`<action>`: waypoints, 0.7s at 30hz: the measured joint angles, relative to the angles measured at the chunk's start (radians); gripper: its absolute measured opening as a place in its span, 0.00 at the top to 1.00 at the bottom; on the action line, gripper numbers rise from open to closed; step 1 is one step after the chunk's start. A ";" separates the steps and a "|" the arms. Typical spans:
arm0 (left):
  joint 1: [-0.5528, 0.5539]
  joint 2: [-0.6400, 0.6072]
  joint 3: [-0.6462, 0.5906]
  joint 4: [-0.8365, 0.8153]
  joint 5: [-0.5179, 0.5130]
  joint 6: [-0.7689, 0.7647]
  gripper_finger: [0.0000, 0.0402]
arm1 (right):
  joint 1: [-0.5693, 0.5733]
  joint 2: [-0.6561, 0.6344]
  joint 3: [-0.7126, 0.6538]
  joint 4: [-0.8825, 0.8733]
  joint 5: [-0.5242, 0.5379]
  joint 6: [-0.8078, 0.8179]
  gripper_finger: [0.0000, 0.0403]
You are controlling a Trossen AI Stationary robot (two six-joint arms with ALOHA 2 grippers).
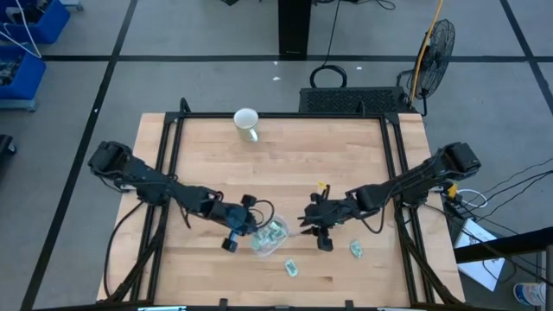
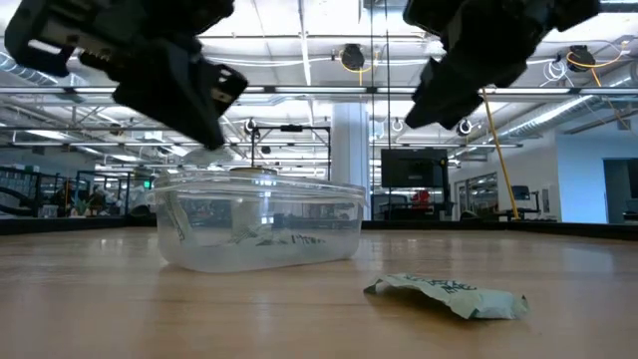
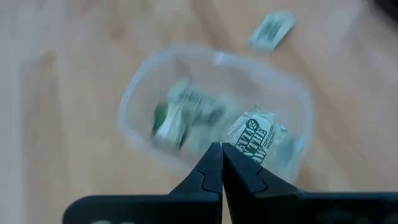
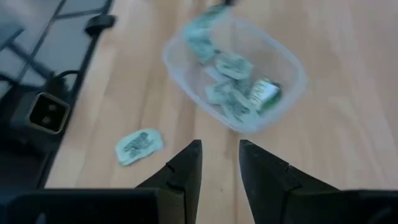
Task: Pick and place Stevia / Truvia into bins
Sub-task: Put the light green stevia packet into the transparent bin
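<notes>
The see-through plastic bowl [image 1: 270,235] stands on the table near its near edge, with several pale green and white sachets [image 4: 233,87] lying inside. Two more sachets lie flat on the wood, one [image 1: 292,269] just nearer than the bowl and one [image 1: 355,250] to its right. My left gripper [image 3: 221,163] hovers shut above the bowl's left rim [image 3: 134,102], with a sachet between its fingers. My right gripper [image 4: 219,155] is open and empty, raised over the table to the right of the bowl [image 4: 236,68]. A loose sachet [image 4: 138,146] lies near it.
A white mug [image 1: 247,123] stands by the table's far edge, well away from both arms. Black frame rails [image 1: 168,147] run along the table's left, right and far sides. Bare wood lies between the mug and the bowl. In the low view a crumpled sachet [image 2: 449,294] lies in front of the bowl [image 2: 259,224].
</notes>
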 joint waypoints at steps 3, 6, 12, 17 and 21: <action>0.010 0.050 0.003 0.068 0.049 0.008 0.99 | 0.000 -0.028 -0.033 0.003 0.062 0.057 0.75; 0.010 0.111 0.010 0.096 0.054 0.006 0.96 | -0.001 -0.049 -0.060 0.007 0.095 0.103 0.75; 0.012 0.185 0.034 0.078 0.028 0.004 0.90 | 0.000 -0.041 -0.097 0.102 0.092 0.134 0.75; 0.012 0.192 0.059 0.079 -0.037 -0.002 0.84 | 0.005 -0.038 -0.131 0.138 0.093 0.133 0.75; 0.012 0.192 0.083 0.072 -0.037 0.013 0.80 | 0.028 -0.038 -0.137 0.148 0.094 0.118 0.76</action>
